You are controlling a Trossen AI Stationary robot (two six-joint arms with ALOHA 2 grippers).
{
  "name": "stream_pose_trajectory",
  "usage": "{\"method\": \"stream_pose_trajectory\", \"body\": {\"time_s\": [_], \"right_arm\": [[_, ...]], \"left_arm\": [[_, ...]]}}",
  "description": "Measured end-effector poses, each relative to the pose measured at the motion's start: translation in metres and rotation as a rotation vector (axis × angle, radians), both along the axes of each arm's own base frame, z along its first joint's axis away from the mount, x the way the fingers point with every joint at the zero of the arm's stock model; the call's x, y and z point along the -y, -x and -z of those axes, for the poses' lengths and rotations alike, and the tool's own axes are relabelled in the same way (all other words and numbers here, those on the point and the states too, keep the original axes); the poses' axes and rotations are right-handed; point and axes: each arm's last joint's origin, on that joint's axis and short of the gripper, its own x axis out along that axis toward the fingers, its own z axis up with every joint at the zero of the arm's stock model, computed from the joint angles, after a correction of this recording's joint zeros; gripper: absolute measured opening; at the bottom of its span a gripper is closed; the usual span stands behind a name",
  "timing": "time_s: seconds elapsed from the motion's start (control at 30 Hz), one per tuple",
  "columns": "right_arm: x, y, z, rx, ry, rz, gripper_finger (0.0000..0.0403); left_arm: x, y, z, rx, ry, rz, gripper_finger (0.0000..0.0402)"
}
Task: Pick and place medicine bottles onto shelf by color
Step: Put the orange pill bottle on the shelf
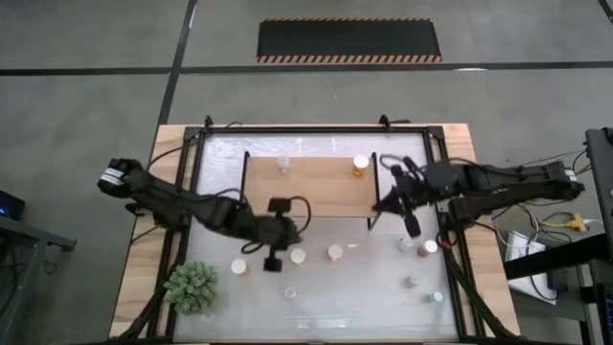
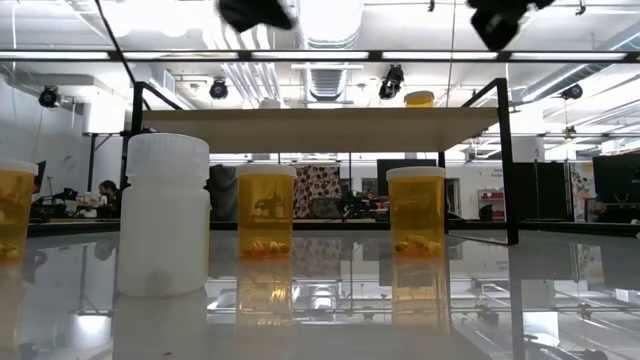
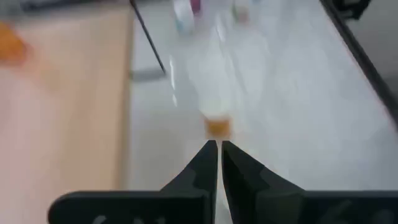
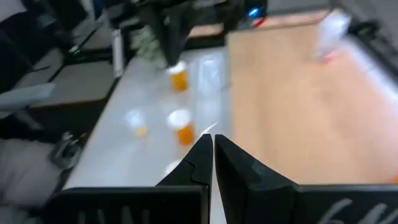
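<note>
1. The medicine bottles are small round bottles with white caps. In the low view two orange ones [image 2: 266, 212] [image 2: 415, 210] stand side by side with small pills lying at their bottoms, and an all-white one [image 2: 164, 215] stands to their left.
2. A further orange bottle [image 2: 15, 212] is cut off at the left edge of the low view.
3. From above, the shelf [image 1: 308, 187] is a light-wood board on thin black legs, set in the far middle of the table. Two bottles stand on it along its far edge: a pale one [image 1: 283, 163] towards the left and an orange one [image 1: 360, 165] at the right.
4. The other bottles stand loose on the near half of the table, including three white-capped ones [image 1: 240, 266] [image 1: 298, 256] [image 1: 335, 252] in a row and a few at the near right [image 1: 430, 247].
5. The left gripper [image 1: 271, 262] hangs above the table just near of the shelf's left end, clenched on nothing.
6. The right gripper [image 1: 376, 208] hovers at the shelf's right end, its fingers also pressed together and empty.
7. The table [image 1: 383, 287] has a glossy white top that mirrors the bottles, framed in black, on a wooden base. A green spiky plant [image 1: 193, 287] sits at the near left corner.
8. Around the table lies a grey floor with a black mat [image 1: 349, 41] edged in stripes. No label or writing can be read.
</note>
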Motion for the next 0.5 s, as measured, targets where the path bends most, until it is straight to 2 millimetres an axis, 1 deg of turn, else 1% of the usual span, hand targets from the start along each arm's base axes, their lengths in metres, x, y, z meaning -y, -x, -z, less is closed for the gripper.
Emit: {"method": "stream_pose_trajectory", "body": {"time_s": [0.07, 0.13, 0.23, 0.37, 0.5], "right_arm": [[-0.012, 0.0, 0.002, -0.005, 0.006, -0.002, 0.0008], [-0.023, -0.001, 0.006, -0.02, 0.026, 0.009, 0.0008], [-0.038, -0.002, 0.009, -0.028, 0.079, 0.023, 0.0008], [-0.051, -0.002, 0.013, -0.031, 0.119, 0.032, 0.0008], [-0.06, -0.004, 0.017, -0.047, 0.121, 0.024, 0.0008]], "left_arm": [[0.006, 0.007, 0.006, -0.068, 0.052, -0.047, 0.0005], [0.011, 0.01, 0.01, -0.087, 0.095, -0.07, 0.0009], [0.02, 0.015, 0.023, -0.145, 0.12, -0.06, 0.0031], [0.025, 0.013, 0.039, -0.178, 0.14, -0.077, 0.009], [0.028, -0.002, 0.065, -0.217, 0.095, -0.127, 0.0169]]}}
